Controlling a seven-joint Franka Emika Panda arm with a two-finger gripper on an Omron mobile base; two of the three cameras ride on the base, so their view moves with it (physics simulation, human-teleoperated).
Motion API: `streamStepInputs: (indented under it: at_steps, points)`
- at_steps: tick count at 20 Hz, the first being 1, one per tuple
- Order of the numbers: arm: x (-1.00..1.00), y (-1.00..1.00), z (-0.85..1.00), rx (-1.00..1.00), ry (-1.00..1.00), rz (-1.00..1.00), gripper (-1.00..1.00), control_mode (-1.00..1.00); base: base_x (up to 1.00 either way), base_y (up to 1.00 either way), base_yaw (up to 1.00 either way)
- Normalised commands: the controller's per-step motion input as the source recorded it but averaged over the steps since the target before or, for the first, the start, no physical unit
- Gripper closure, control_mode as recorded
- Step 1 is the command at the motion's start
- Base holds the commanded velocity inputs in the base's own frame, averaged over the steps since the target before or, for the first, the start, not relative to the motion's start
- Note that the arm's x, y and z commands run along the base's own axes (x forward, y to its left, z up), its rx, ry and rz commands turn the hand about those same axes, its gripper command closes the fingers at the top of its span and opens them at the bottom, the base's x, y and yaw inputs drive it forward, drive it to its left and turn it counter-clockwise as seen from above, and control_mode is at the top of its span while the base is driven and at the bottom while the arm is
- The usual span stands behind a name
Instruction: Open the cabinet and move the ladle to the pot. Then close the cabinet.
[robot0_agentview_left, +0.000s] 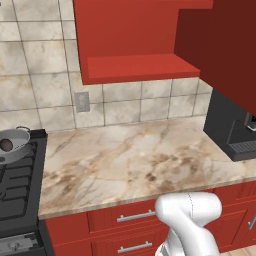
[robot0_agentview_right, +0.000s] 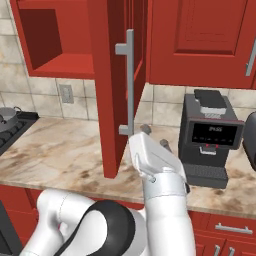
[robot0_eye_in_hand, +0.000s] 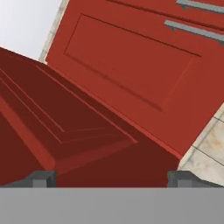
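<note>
The cabinet (robot0_agentview_left: 135, 67) stands open, its shelf bare. Its door (robot0_agentview_right: 107, 100) is swung out edge-on, the long silver handle (robot0_agentview_right: 130, 82) on its outer face. My gripper (robot0_agentview_right: 154, 136) is open with nothing held, just right of the door near the handle's lower end. In the hand view the fingertips (robot0_eye_in_hand: 41, 178) stand wide apart before a red panelled door face (robot0_eye_in_hand: 87, 131). The grey pot (robot0_agentview_left: 12, 142) sits on the stove at the far left, with the dark brown ladle (robot0_agentview_left: 6, 145) inside it. The pot's rim (robot0_agentview_right: 6, 117) also shows at the left edge of the right base view.
A black coffee machine (robot0_agentview_right: 207, 132) stands on the marble counter (robot0_agentview_left: 130, 160) to the right of the open door. The black stove (robot0_agentview_left: 17, 190) borders the counter on the left. Red drawers (robot0_agentview_left: 125, 220) run below, and a shut wall door (robot0_agentview_right: 200, 40) hangs to the right.
</note>
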Motion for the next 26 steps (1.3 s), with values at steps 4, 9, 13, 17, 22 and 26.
streamStepInputs:
  at_steps: [4, 9, 13, 17, 22, 26]
  points:
    - [0.01, 0.41, 0.00, 0.11, -0.03, 0.07, -1.00, -1.00, 0.00, 0.00, 0.00]
    - [0.00, 0.70, 0.02, 0.04, -0.07, 0.06, -1.00, -1.00, 0.00, 0.00, 0.00]
    - [0.00, 0.82, 0.13, 0.00, -0.10, 0.05, -1.00, -1.00, 0.00, 0.00, 0.00]
    - [0.01, 0.94, 0.20, 0.00, -0.08, 0.04, -1.00, -1.00, 0.00, 0.00, 0.00]
    - [0.11, 1.00, 0.23, 0.00, -0.07, 0.02, -1.00, -1.00, 0.00, 0.00, 0.00]
    - [0.30, 1.00, 0.12, 0.00, -0.03, 0.02, -1.00, -1.00, 0.00, 0.00, 0.00]
